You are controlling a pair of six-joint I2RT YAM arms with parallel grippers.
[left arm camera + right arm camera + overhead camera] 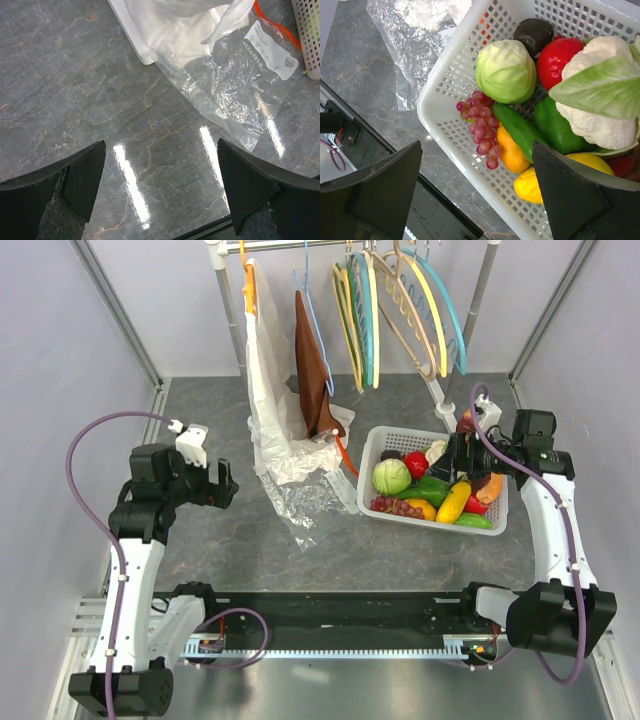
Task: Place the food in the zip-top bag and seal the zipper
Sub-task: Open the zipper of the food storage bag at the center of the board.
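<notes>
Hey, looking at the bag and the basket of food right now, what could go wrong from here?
The bag lies flat and crumpled with its mouth close to the hanging white garment, so a pincer might snag cloth instead. The food is packed tightly in the basket; the open right pincer could catch the grapes and cucumber together.

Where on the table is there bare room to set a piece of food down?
Bare table lies left of the bag, around the left end effector, and in the strip between bag, basket and near rail. Crowded: basket, and under the hangers.
</notes>
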